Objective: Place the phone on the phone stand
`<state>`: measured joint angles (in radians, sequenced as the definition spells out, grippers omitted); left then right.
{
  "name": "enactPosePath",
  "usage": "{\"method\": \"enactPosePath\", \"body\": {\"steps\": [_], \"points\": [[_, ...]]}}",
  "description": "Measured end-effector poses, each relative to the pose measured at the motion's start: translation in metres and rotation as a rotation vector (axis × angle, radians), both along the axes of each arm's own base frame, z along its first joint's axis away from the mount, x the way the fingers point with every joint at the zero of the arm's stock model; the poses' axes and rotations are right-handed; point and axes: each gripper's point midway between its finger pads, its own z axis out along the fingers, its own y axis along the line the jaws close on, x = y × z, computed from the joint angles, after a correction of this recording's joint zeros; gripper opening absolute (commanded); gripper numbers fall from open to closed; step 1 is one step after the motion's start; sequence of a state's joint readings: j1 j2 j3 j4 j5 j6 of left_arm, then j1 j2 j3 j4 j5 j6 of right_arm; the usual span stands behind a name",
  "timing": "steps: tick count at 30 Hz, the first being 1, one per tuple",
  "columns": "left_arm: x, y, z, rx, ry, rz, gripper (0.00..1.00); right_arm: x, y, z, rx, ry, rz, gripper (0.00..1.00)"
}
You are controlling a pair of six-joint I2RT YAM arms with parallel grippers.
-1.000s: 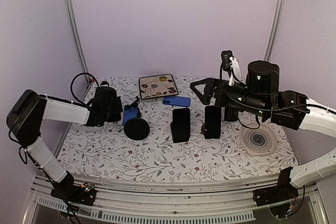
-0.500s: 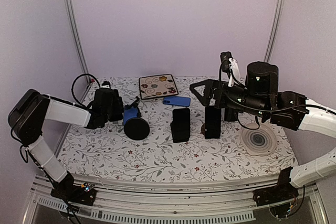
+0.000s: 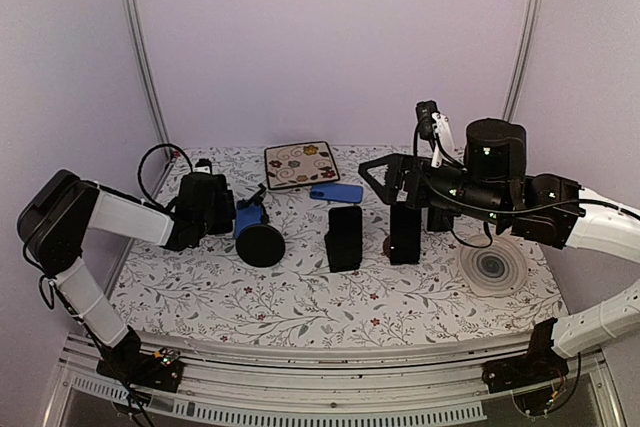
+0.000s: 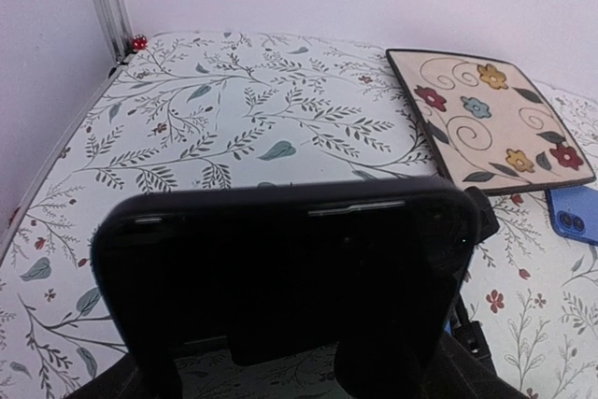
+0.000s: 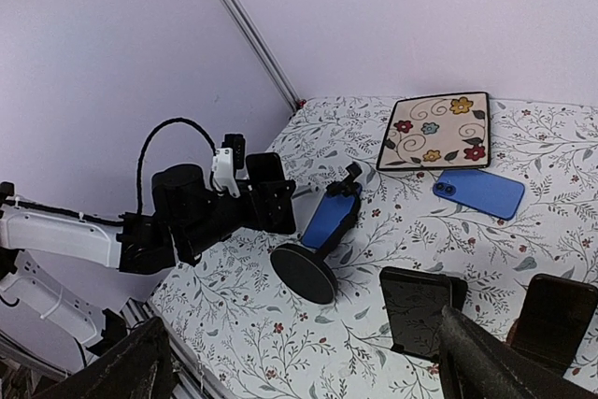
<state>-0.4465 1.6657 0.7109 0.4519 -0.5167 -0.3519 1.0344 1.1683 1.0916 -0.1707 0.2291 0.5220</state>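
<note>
Step in hand: setting the phone down, about to let go.

- Left gripper (image 3: 210, 205): clamped across a black phone (image 4: 280, 268), which lies crosswise and fills the lower half of the left wrist view. It looks held off the bench (image 3: 300, 297) at the left side, already resting on a support.
- Stand (image 3: 252, 222): blue cradle on a black round base, just right of the left gripper. The cradle is empty and tilts back toward that gripper.
- Right gripper (image 3: 388, 175): jaws wide apart, grasping nothing, hanging above mid-bench.
- Also on the bench: a blue phone (image 3: 336, 192) lying flat behind, a floral tile (image 3: 300, 164) at the back, and two dark upright slabs (image 3: 343, 237) right of the stand. I cannot tell whether these are phones on stands.

Next move, as I judge it: open the left gripper and let go of the phone where it is. The light base could slide or tip if nudged.
</note>
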Motion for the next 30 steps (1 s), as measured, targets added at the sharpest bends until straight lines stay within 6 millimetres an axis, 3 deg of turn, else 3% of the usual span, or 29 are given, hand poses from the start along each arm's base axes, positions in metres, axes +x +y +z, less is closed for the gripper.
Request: {"method": "enactPosePath", "body": {"steps": [4, 30], "points": [[-0.0018, 0.0008, -0.0024, 0.010, 0.003, -0.004, 0.38, 0.0000, 0.0001, -0.0003, -0.001, 0.000, 0.000, 0.99], [-0.0055, 0.0025, -0.0069, 0.018, 0.003, -0.010, 0.83, 0.0010, 0.0033, -0.0059, -0.011, 0.009, 0.005, 0.99]]}}
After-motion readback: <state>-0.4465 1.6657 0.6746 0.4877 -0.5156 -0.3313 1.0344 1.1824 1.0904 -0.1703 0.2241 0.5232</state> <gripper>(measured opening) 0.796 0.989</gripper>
